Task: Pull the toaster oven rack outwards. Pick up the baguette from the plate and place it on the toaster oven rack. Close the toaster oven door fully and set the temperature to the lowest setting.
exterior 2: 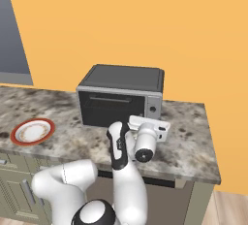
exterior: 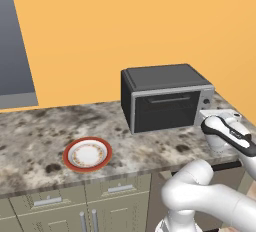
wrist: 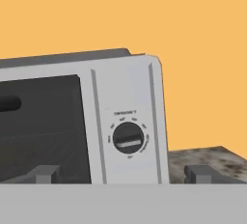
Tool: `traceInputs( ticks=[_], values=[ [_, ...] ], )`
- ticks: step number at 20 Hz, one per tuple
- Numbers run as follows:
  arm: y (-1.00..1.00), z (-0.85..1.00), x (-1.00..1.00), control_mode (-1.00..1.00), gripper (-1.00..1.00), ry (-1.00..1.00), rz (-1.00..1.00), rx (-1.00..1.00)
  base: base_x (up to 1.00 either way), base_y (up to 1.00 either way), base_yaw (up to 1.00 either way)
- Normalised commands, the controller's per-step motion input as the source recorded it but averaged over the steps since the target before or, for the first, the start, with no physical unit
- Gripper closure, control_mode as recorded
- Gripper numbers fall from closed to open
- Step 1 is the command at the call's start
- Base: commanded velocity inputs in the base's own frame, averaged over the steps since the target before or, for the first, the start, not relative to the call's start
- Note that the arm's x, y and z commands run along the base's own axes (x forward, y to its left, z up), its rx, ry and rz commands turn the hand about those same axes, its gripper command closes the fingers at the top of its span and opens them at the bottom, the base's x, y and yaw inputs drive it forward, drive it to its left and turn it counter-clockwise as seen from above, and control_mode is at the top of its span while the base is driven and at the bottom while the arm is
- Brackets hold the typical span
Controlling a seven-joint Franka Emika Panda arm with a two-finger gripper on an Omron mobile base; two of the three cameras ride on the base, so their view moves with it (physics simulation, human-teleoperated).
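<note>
The gripper (wrist: 123, 174) stood fully open and held nothing, aimed at the temperature knob (wrist: 128, 140) just ahead. The toaster oven (exterior: 165, 97) sat on the counter (exterior: 40, 131), door (exterior: 165, 110) closed, plate (exterior: 87, 154) well apart.

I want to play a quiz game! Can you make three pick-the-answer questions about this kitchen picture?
1. Where is the plate?
A. left of the oven
B. on top of the oven
C. on the floor

2. What colour is the wall?
A. blue
B. orange
C. green

3. How is the oven door?
A. hanging wide open
B. missing
C. shut

Answers:
1 A, it lies on the counter left of the oven.
2 B, orange all behind.
3 C, it sits flat against the front.
</note>
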Motion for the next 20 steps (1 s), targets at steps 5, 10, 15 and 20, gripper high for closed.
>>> traceInputs(
  ticks=[5, 10, 15, 20],
  values=[
    [0.0, 0.01, 0.0, -1.0, -1.0, 0.0, 0.0, 0.01, 0.0, 0.0, 0.0],
    [0.0, 0.0, 0.0, -1.0, -1.0, 0.0, 0.0, 0.04, 0.0, 0.0, 0.0],
    [0.0, 0.0, 0.01, -1.0, -1.0, 0.0, 0.0, 0.09, 0.0, 0.0, 0.0],
    [0.0, 0.0, 0.0, -1.0, -1.0, 0.0, 0.0, 0.11, 0.0, 0.0, 0.0]
  ],
)
